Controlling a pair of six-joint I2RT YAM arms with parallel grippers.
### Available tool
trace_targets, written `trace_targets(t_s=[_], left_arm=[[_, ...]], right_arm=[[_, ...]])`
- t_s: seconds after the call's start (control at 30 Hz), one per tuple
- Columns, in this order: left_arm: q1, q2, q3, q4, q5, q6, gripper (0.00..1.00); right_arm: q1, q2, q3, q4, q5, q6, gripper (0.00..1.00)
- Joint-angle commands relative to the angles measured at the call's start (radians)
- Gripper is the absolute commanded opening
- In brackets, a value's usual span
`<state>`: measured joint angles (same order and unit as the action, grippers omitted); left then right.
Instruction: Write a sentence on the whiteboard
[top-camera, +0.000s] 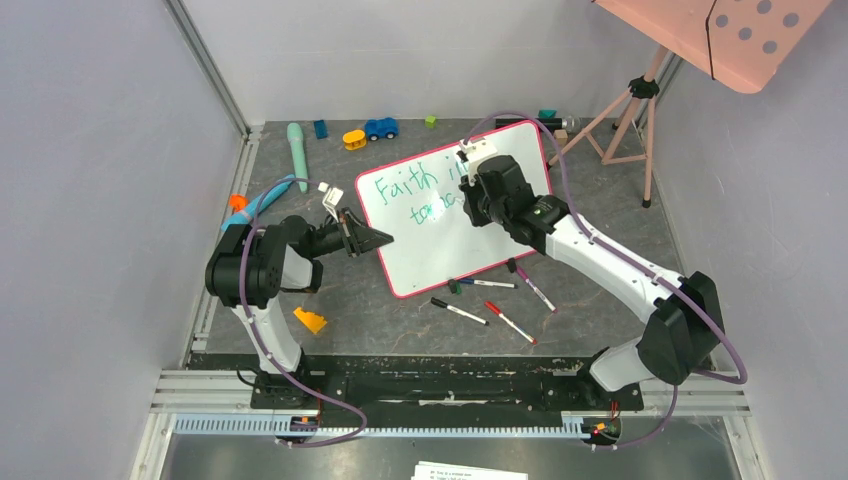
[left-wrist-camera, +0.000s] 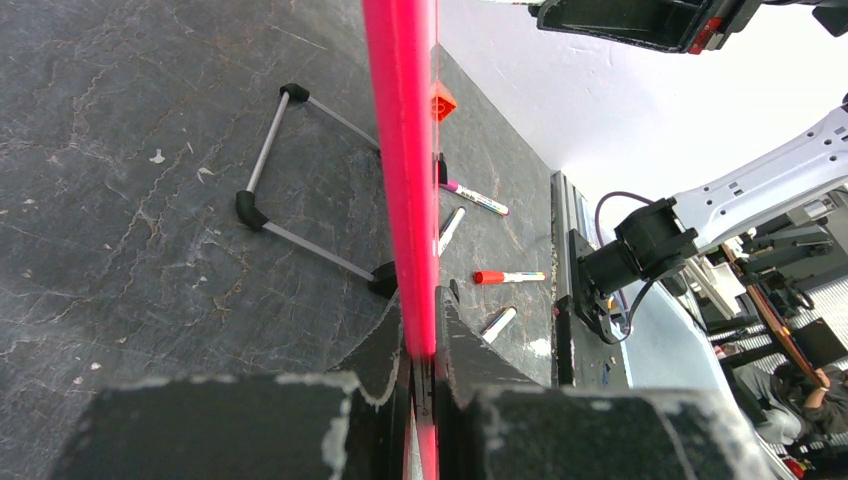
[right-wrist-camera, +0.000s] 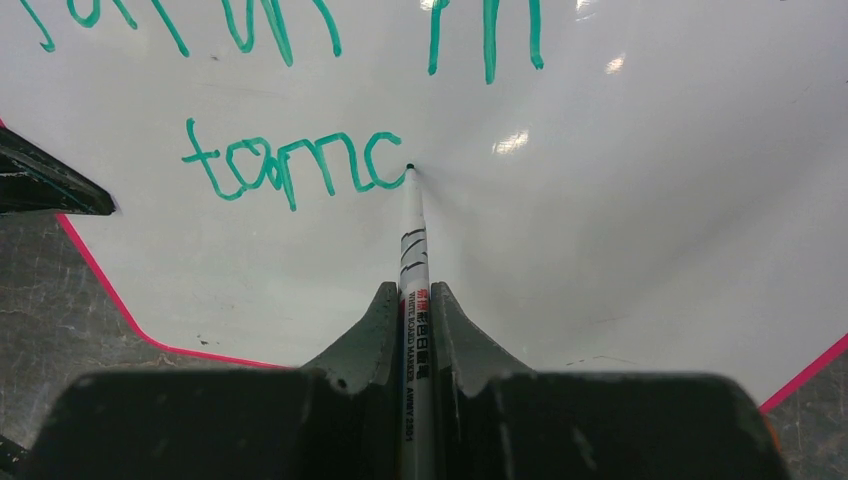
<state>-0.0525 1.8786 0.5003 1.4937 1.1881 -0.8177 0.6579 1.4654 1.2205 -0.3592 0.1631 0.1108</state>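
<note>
L jaws clamp whiteboard (top-camera: 440, 250) rim; R jaws pinch marker (right-wrist-camera: 413, 260), tip at green sentence (right-wrist-camera: 300, 165) "tomc".

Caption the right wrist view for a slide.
Right gripper holds a marker, tip on the whiteboard at the end of the green sentence.

Green sentence (right-wrist-camera: 290, 165) on white, pink-rimmed whiteboard (top-camera: 440, 250).

Bright, even overhead light; soft shadows. Glare spots on the whiteboard (right-wrist-camera: 650, 250). Wrist views blur along bottom edge.
</note>
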Motion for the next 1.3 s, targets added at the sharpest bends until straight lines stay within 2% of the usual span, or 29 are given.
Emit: trace_targets(t_s=[0.0,1.0,1.27], left_arm=[[-0.023,0.011,-0.011,0.064,0.114,0.125,0.02],[-0.024,0.012,-0.011,0.063,0.114,0.124,0.02],[-0.023,0.019,-0.004,0.063,0.115,0.117,0.02]], right_arm=[[-0.007,0.026,0.049,0.026,0.016,-0.008,0.00],[-0.008,0.015,0.059,0.063,-0.037,-0.003,0.00],[-0.022,-0.055,0.064,0.048,-0.195,-0.009,0.00]])
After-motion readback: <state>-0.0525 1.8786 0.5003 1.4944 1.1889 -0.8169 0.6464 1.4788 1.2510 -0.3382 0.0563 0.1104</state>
